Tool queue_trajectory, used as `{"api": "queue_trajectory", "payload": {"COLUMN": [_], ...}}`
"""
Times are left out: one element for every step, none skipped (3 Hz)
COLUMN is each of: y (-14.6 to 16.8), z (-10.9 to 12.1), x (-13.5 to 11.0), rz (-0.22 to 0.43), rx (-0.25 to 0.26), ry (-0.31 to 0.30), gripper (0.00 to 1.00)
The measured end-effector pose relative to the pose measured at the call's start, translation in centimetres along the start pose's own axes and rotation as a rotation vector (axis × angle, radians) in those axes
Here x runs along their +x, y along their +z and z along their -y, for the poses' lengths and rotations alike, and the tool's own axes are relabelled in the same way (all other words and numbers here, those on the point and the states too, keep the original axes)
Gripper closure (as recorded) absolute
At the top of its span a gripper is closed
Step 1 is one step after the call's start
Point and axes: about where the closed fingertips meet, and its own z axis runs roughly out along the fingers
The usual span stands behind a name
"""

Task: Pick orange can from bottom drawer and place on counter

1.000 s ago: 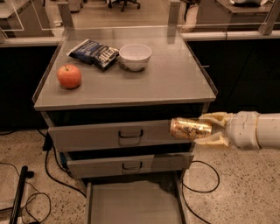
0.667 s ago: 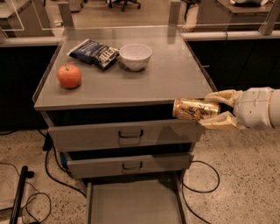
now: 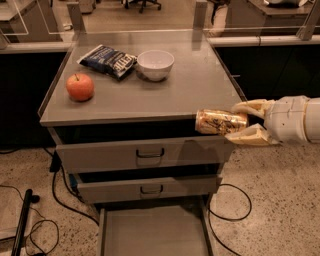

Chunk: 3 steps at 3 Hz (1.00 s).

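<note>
Down at the near edge, the bottom drawer (image 3: 152,235) stands pulled out beneath two handled drawers (image 3: 145,152). On the counter (image 3: 190,85) a white bowl (image 3: 155,64) sits toward the far side, with a blue snack bag (image 3: 107,60) and an apple (image 3: 80,86) to its left. At the counter's near right corner the gripper (image 3: 239,122) is clamped on the orange can (image 3: 220,121), held sideways against the front edge.

This looks like an office-style robot lab. It has a speckled terrazzo floor (image 3: 280,200), loose black cables (image 3: 60,195), a rolling chair base (image 3: 142,4) and clear partition panels (image 3: 30,20). By the front right corner of the flat grey metal counter (image 3: 190,90), the cream two-finger gripper (image 3: 234,123) hangs, jaws clamped on the shiny orange can (image 3: 217,121).
</note>
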Motion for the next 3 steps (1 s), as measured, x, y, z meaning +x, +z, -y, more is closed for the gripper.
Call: {"api": "queue_trajectory", "payload": {"y": [1.6,4.1,6.2], "z": [1.1,3.9,6.3], "x": [-1.4,-3.8,-5.0], "rz": [0.049,0.123,0.153], "rx": [-0.031,-0.06,-0.075], "ry": [-0.015,-0.032,-0.018], "gripper": [1.0,1.0,1.0]}}
